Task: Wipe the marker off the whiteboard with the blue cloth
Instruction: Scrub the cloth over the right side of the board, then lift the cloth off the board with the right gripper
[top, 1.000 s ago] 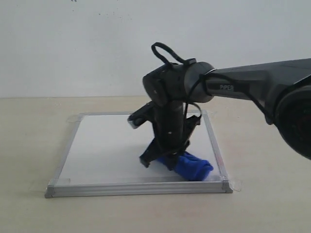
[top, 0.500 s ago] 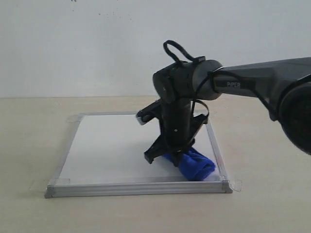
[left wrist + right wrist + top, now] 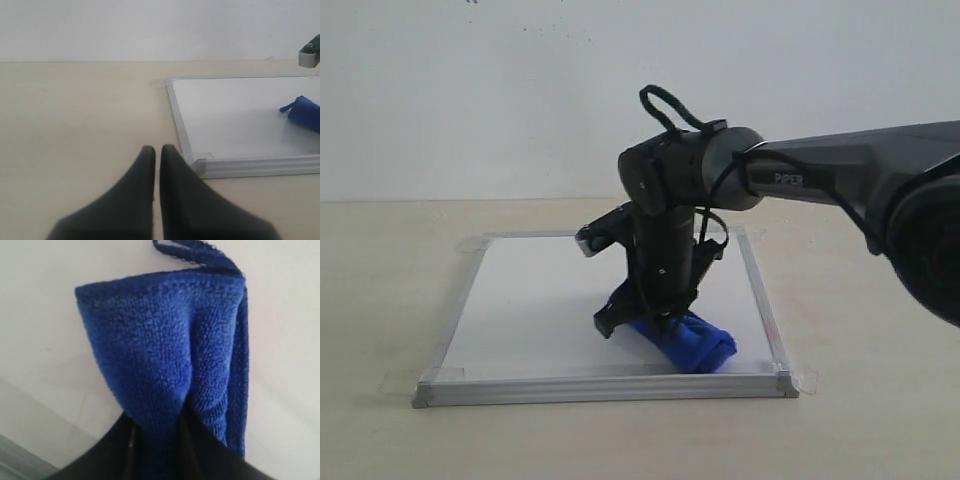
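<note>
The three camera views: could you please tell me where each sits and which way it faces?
Exterior: in front of the table, facing the wall; shows the whiteboard, the right arm and the right gripper clamping the blue cloth.
Left wrist: low beside the whiteboard, facing its corner; the shut left gripper shows.
Right wrist: above the whiteboard, facing down; dark jaws pinch the blue cloth.
Shared: all three show the blue cloth.

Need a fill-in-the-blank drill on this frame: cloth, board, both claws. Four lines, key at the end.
1. The right claw is shut on the ____ cloth.
2. The left claw is ____ and holds nothing.
3. The left claw sits over the bare ____, just off the whiteboard's corner.
4. The visible part of the whiteboard surface shows ____ marker lines.

Missing words: blue; shut; table; no.
</note>
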`<state>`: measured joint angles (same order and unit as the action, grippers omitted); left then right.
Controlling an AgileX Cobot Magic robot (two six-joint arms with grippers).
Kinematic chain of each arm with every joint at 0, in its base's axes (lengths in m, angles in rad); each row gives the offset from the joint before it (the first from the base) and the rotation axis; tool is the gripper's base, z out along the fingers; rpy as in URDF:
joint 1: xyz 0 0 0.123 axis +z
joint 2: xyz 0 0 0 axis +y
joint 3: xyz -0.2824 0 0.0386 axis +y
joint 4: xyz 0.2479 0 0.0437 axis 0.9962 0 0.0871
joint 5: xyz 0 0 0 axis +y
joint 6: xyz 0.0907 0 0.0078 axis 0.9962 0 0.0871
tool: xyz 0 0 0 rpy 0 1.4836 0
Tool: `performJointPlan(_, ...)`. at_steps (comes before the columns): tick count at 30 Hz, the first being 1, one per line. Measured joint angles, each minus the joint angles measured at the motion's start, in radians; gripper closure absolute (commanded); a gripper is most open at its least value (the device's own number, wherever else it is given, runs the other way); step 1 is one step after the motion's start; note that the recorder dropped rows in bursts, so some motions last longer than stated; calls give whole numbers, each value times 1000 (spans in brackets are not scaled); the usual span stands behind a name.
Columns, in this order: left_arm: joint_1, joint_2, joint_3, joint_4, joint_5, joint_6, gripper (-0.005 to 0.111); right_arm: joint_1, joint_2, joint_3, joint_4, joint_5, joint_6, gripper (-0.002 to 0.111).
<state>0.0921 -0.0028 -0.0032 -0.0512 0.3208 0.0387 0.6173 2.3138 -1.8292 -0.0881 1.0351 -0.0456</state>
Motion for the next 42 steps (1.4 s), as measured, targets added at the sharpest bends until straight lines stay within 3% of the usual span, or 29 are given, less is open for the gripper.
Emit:
performJointPlan(7,0,0,0,0,0,0,103,-87,-32,7,-18,122,74,108)
performJointPlan(19,0,0,0,0,0,0,103,-101,-291,15,-177,138,220,108)
performJointPlan(29,0,0,0,0,0,0,103,-202,-404,15,-220,179,265,108)
performJointPlan(37,0,0,0,0,0,0,103,-354,-400,15,-14,186,323,108)
performJointPlan(42,0,0,0,0,0,0,103,-369,-358,16,46,186,320,108)
